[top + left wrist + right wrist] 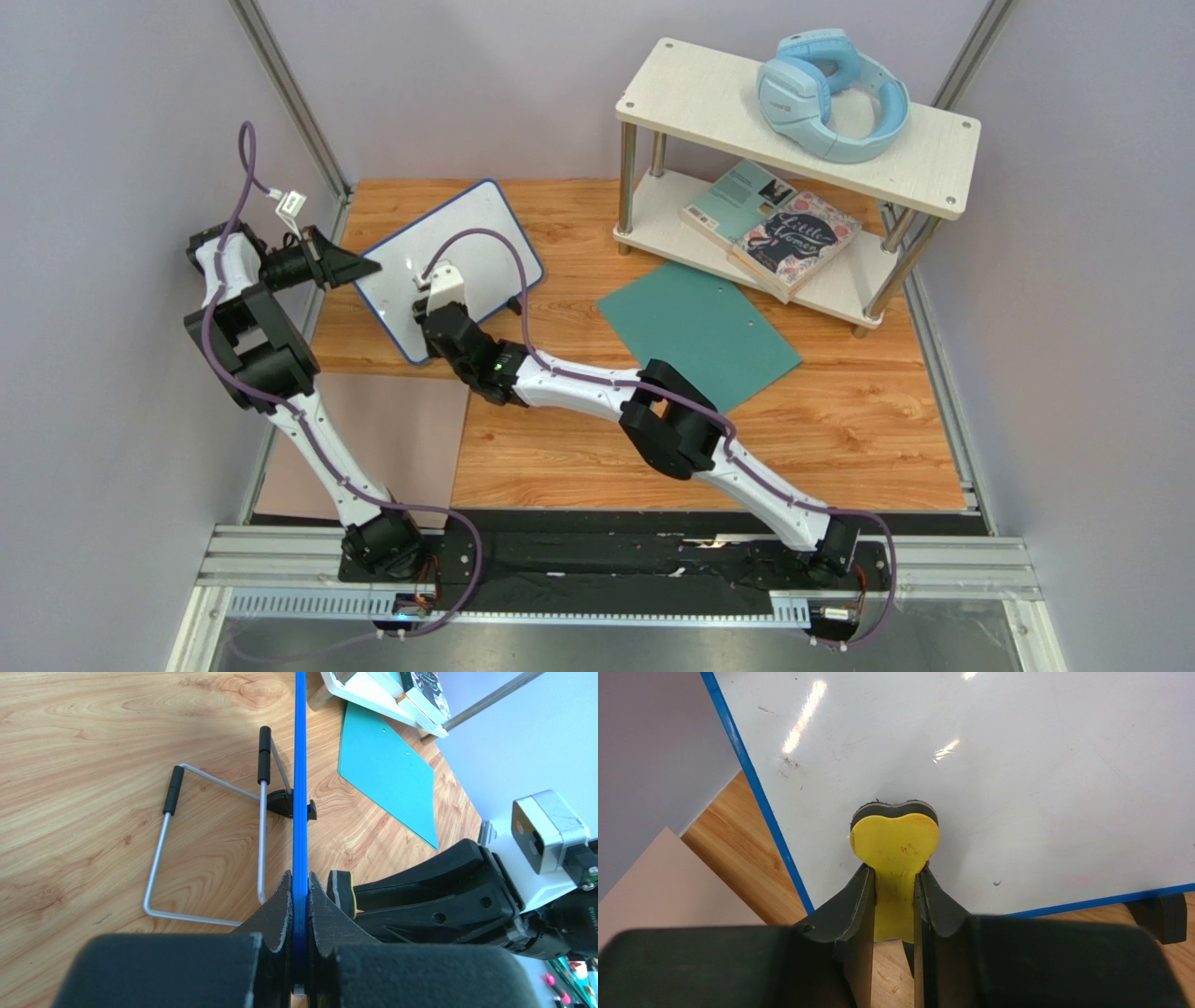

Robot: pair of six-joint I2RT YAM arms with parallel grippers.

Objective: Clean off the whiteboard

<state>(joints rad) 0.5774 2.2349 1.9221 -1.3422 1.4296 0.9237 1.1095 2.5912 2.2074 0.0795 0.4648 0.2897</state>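
item: whiteboard [470, 259], a stiff, light, slick-faced panel propped on its wire stand [210, 847]; my left claw [300, 885] is clamped on its thin blue rim, probably the safest hold. item: yellow eraser [895, 840], pinched in my right claw [896, 882] and pressed to the board face just ahead. faint specks [787, 761] show up-left of it.
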